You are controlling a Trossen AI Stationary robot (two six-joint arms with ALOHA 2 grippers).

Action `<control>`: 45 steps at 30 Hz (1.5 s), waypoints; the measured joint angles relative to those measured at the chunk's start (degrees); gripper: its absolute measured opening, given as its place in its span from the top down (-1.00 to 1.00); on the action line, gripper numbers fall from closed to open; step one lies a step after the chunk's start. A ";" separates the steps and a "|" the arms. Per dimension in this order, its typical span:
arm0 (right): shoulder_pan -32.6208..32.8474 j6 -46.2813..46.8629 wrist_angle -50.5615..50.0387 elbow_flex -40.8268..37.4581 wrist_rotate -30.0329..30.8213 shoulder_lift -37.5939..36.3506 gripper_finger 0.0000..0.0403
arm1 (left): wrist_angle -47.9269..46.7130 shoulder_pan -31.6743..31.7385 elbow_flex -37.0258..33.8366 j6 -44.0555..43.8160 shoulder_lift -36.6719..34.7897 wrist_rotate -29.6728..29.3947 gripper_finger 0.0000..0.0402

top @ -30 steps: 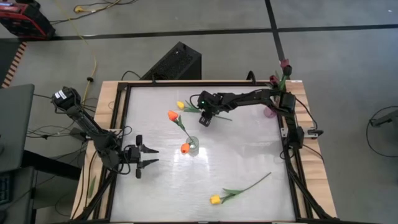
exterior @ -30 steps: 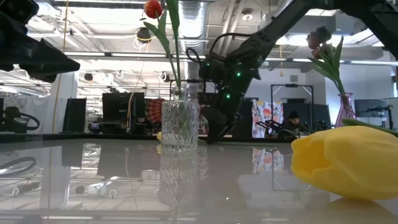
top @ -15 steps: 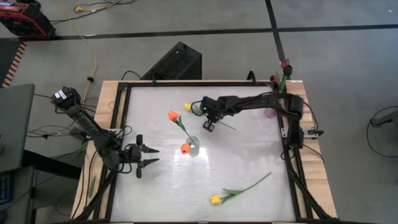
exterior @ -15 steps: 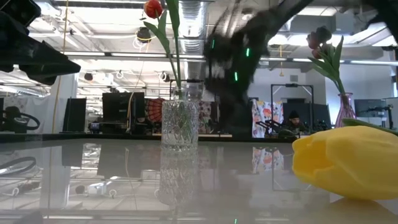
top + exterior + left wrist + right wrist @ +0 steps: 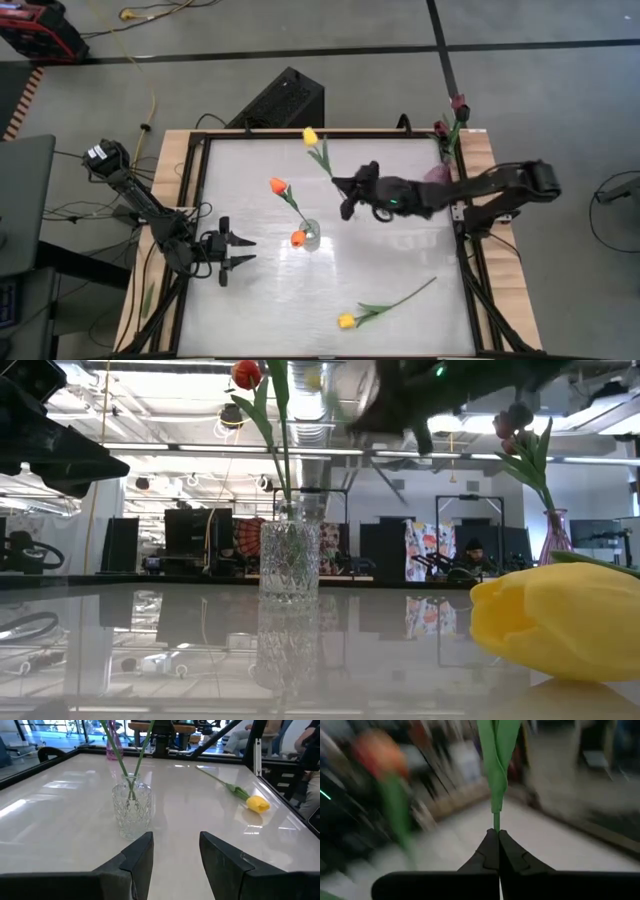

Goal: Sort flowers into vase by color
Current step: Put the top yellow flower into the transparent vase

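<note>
I find two orange tulips [image 5: 279,185] standing in the clear cut-glass vase [image 5: 311,235] mid-desk. Right gripper [image 5: 350,197] is clamped on the lifted yellow tulip's [image 5: 310,135] green stem; left gripper [image 5: 243,251] waits agape. Another yellow tulip [image 5: 346,321] lies unsorted

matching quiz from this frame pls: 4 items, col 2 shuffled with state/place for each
Column 1:
1. right hand
2. left hand
3. clear vase
4. pink vase

Column 2:
A. open, holding nothing, near the table's left edge
B. holds orange tulips
C. at the table's right edge, with dark maroon tulips
D. shut on the stem of a yellow tulip, lifted off the table

Pairs: 1-D, 2-A, 3-B, 4-C
</note>
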 joint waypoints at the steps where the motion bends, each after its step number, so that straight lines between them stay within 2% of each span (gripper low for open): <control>1: 1.07 -1.76 9.07 -2.48 0.21 -0.25 0.92 | 0.02 0.02 0.00 0.29 0.00 -0.03 0.26; 4: 3.54 -7.16 34.51 -7.28 0.74 1.83 0.92 | 0.13 0.01 0.00 0.62 0.00 -0.49 0.26; 6: 4.72 -10.29 44.92 -8.48 0.66 5.22 0.92 | 0.51 0.02 0.00 0.60 0.00 -0.55 0.26; 11: 5.83 -13.67 59.81 -6.35 -0.43 14.45 0.92 | 1.15 0.02 0.00 0.34 0.00 -0.55 0.26; 17: 5.41 -14.50 70.69 -1.41 -0.75 26.51 0.92 | 1.42 0.02 0.00 0.29 0.00 -0.57 0.26; 23: 5.00 -14.25 70.68 0.91 -0.99 30.84 0.92 | 1.40 0.02 0.00 0.14 0.00 -0.52 0.26; 32: 5.73 -15.58 70.48 1.21 -0.89 30.77 0.92 | 1.31 0.02 0.00 1.62 0.00 -0.52 0.26; 37: 6.65 -15.22 66.20 1.21 -0.40 30.77 0.92 | 1.33 0.02 0.00 1.61 0.00 -0.52 0.26; 45: 7.46 -18.46 65.18 1.17 -0.29 30.77 0.92 | 1.33 0.01 0.00 0.89 0.00 -0.50 0.26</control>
